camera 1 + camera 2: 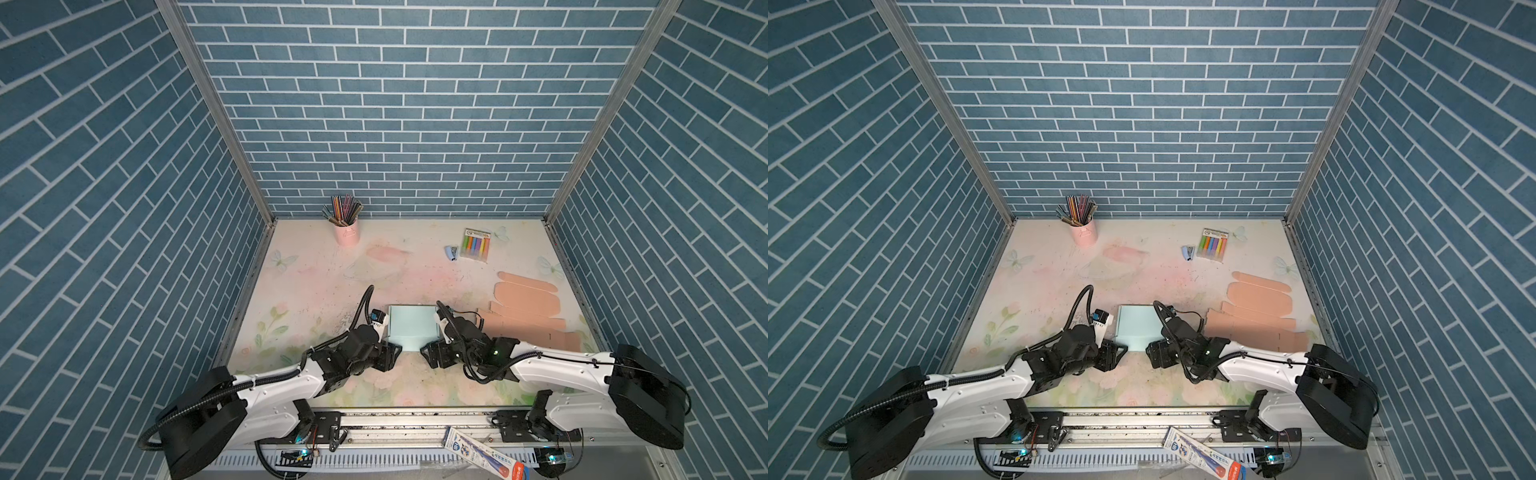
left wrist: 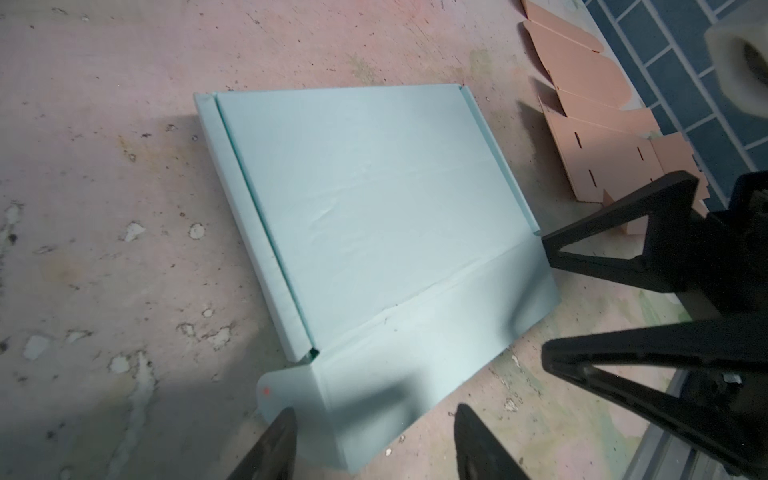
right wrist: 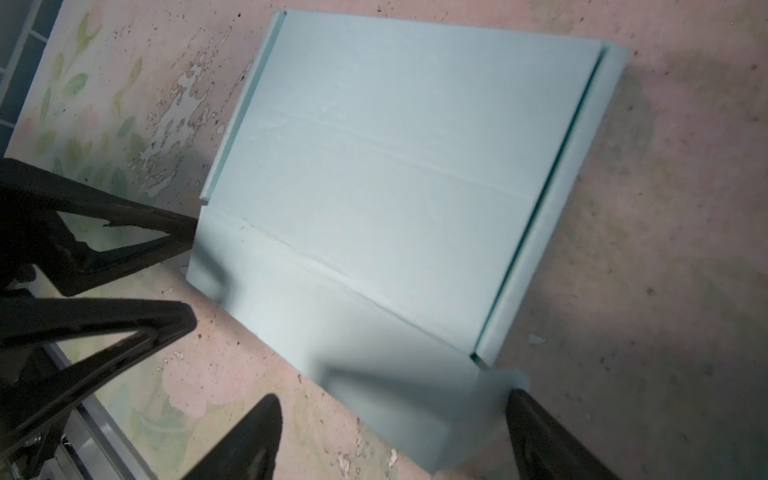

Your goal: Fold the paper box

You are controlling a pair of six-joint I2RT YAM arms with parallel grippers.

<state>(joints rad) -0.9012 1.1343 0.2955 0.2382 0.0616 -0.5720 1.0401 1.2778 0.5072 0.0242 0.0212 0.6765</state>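
A light blue paper box (image 1: 413,326) (image 1: 1137,325) lies partly folded on the table, near the front middle. Its two side walls are folded up and its near flap (image 2: 395,365) lies flat towards the arms. My left gripper (image 1: 395,352) (image 2: 374,411) is open at the flap's left corner, one fingertip (image 2: 282,419) by a small rounded tab (image 2: 272,384). At the flap's right corner my right gripper (image 1: 426,351) (image 3: 392,397) stands open, straddling the corner (image 3: 436,415). Neither one holds the paper. Each wrist view also shows the opposite gripper open beside the box (image 3: 395,166).
Flat salmon cardboard blanks (image 1: 525,309) lie just right of the box, behind the right arm. At the back stand a pink cup of pencils (image 1: 347,232), a small blue stapler (image 1: 452,252) and a pack of markers (image 1: 476,245). A printed package (image 1: 486,455) rests on the front rail.
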